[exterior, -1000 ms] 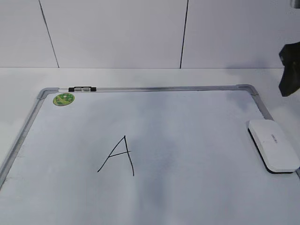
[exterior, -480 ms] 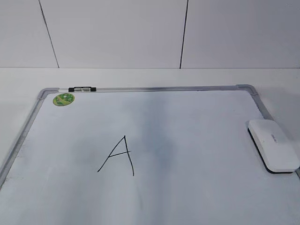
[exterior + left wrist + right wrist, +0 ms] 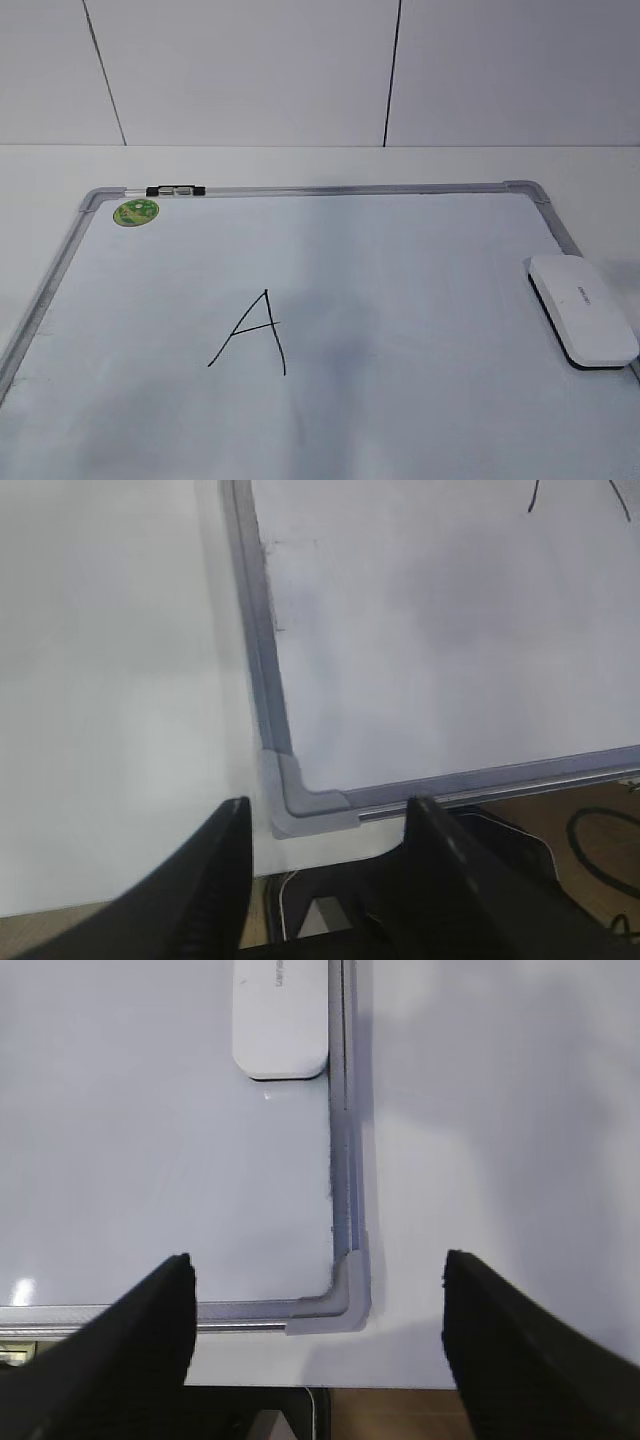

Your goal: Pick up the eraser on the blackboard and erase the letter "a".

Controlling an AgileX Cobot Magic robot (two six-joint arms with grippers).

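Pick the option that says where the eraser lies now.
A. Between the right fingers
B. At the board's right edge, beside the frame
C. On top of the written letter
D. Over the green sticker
B: in the exterior view the eraser lies flat at the board's right edge, well clear of the letter and the sticker.

- Board (image 3: 420,300): white dry-erase surface, grey metal frame with rounded corner caps, lying flat on the tabletop. Round green sticker (image 3: 135,211) at its far left corner.
- Eraser (image 3: 583,309): white oblong block, rounded corners, dark base, small grey lettering on top. It lies flat on the board, against the right frame, long axis along that edge.
- Lettering: one black handwritten capital "A" (image 3: 252,334) stands left of centre, well apart from the eraser. No lowercase "a" is visible.
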